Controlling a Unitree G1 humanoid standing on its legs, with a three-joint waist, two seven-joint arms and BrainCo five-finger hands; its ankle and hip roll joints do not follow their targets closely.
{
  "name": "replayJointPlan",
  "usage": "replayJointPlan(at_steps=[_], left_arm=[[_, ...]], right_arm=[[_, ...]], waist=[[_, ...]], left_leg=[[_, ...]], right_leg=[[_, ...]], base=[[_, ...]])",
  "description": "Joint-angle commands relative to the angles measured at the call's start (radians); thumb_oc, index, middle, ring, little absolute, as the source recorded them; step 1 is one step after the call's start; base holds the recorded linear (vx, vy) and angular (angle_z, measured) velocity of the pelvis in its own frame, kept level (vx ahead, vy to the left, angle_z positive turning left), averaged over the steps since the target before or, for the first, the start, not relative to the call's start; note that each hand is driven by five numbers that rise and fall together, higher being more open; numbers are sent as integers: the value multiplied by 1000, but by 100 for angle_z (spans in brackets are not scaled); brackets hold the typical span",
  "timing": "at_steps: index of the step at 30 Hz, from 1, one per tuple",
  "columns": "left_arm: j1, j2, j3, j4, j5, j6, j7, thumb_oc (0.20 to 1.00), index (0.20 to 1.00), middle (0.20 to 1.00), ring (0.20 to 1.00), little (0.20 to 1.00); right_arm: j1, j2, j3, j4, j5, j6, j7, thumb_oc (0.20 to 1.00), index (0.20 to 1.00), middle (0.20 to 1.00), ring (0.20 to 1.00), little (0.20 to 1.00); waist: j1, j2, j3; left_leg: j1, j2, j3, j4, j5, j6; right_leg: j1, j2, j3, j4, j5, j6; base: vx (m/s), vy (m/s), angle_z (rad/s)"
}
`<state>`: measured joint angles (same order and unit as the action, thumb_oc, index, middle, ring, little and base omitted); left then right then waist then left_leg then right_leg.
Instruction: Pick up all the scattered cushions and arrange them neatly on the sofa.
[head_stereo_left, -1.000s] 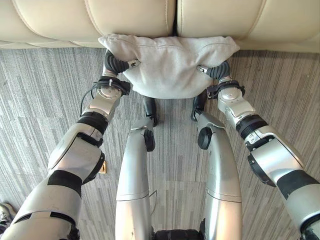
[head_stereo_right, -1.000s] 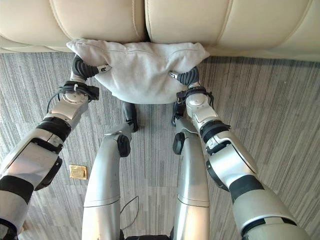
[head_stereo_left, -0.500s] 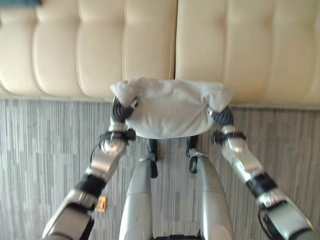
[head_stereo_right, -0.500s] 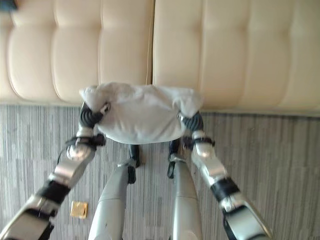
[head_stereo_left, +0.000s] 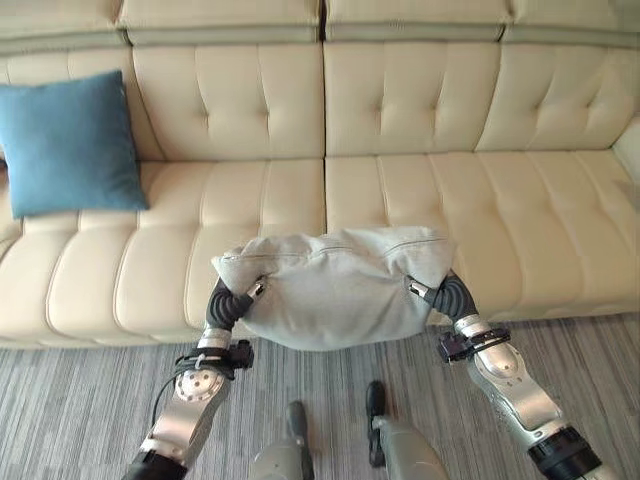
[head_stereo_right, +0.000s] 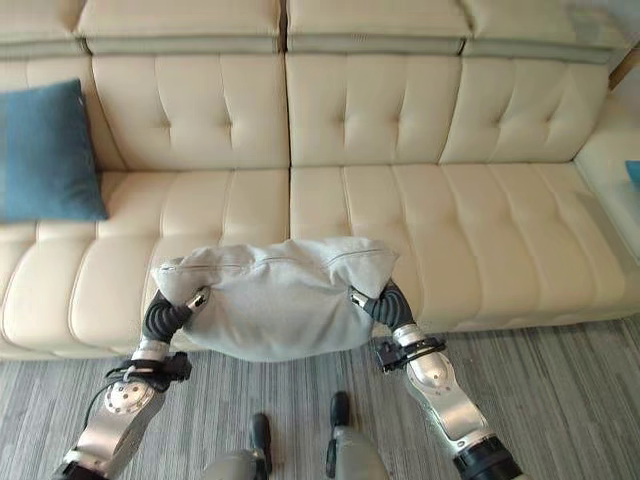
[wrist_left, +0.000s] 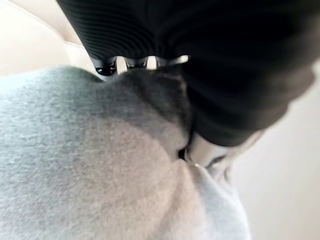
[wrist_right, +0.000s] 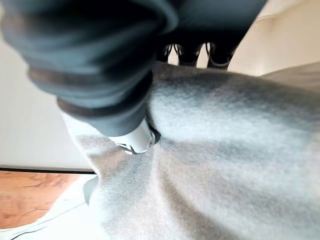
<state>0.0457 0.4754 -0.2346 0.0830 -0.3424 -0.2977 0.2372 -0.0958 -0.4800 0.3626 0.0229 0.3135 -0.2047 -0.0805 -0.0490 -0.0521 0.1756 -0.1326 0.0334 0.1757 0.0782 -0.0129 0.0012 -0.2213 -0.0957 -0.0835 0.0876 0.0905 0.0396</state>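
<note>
A grey cushion hangs between my two hands, over the front edge of the cream sofa. My left hand grips its left end and my right hand grips its right end. In the left wrist view the thumb digs into the grey cloth while the fingertips curl over its far side. The right wrist view shows the same pinch: thumb pressed into the cushion. A blue cushion leans upright against the sofa's back at the left.
The sofa's seat stretches wide behind the grey cushion, bare from the middle to the right. A blue patch shows at the far right edge. Grey striped carpet lies in front of the sofa.
The camera has tilted up, bringing the sofa's seat and back into view. Both arms have lifted the grey cushion from beside the sofa's base to the front edge of the seat.
</note>
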Motion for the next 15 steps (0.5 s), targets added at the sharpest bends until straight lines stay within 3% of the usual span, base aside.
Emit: replayJointPlan(at_steps=[1,6,9,12,15], left_arm=[[-84,-3,-66,-116,35,-75,-45,200,200,200,200,200],[-62,5,-69,-129,45,-65,-43,200,200,200,200,200],[-61,8,-69,-124,53,-56,-51,200,200,200,200,200],[-65,4,-73,-111,65,-46,-66,200,200,200,200,200],[-67,0,-77,-112,64,-47,-72,200,200,200,200,200]], right_arm=[[-101,67,58,-183,17,-103,69,200,200,200,200,200],[-125,78,98,-152,4,-88,71,200,200,200,200,200],[-125,85,105,-136,-1,-79,77,200,200,200,200,200],[-106,90,100,-126,-8,-78,84,200,200,200,200,200],[-105,82,102,-124,-4,-74,89,200,200,200,200,200]], waist=[[-3,-11,-26],[23,-29,-43],[28,-25,-38],[19,-6,-25],[4,14,-13]], left_leg=[[12,3,-14,61,-79,-40],[31,-21,8,76,-123,-6],[44,-38,1,62,-128,20],[86,-55,-15,43,-144,38],[124,-76,-36,17,-155,41]], right_leg=[[99,-42,-4,48,-121,116],[99,-61,37,70,-54,161],[60,-71,60,177,7,189],[5,-53,63,269,-13,176],[-71,-39,31,202,-42,148]], base=[[127,85,-4],[113,157,-10],[86,178,-41],[159,175,-26],[191,63,14]])
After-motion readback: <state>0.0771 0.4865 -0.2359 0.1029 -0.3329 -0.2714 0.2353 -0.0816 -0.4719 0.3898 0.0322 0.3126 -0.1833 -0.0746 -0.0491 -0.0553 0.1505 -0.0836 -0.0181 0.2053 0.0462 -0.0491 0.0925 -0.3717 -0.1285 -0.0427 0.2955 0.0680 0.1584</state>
